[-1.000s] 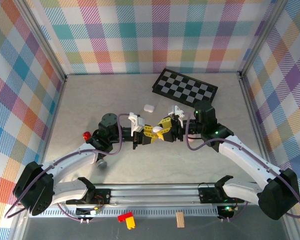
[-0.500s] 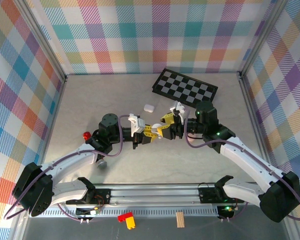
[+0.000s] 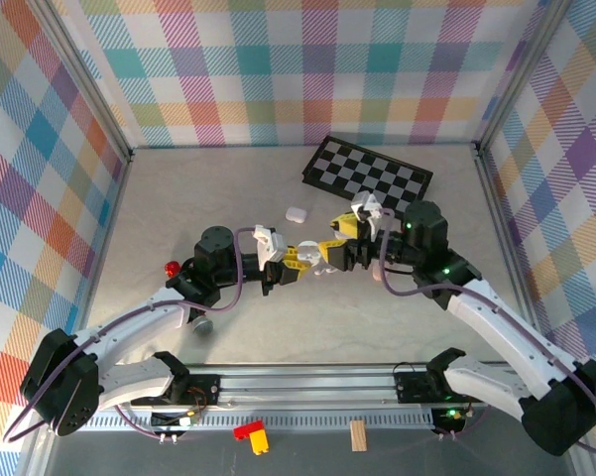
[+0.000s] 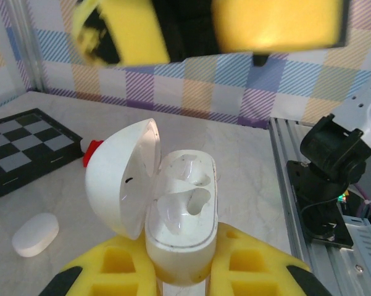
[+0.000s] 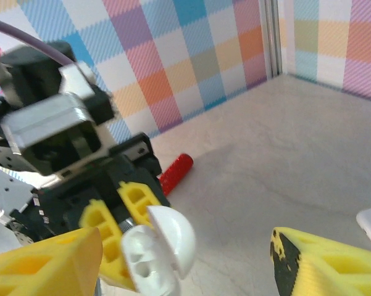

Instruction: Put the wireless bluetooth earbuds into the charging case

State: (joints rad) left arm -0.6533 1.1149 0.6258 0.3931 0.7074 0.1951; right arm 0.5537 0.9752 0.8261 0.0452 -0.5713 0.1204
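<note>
Backing off to the right, the right gripper [image 5: 185, 246] has widened its jaws and now stands apart from the charging case [image 4: 182, 216], holding nothing. Mid-table, the left gripper [image 4: 182, 274] stays clamped on the case's lower body, with the lid [image 4: 120, 179] swung open. No earbud sits in either well. Such buds are light, glossy and slippery, so pinch the stem gently.

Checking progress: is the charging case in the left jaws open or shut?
Open. The charging case has its lid hinged back to one side, baring the inner wells.
</note>
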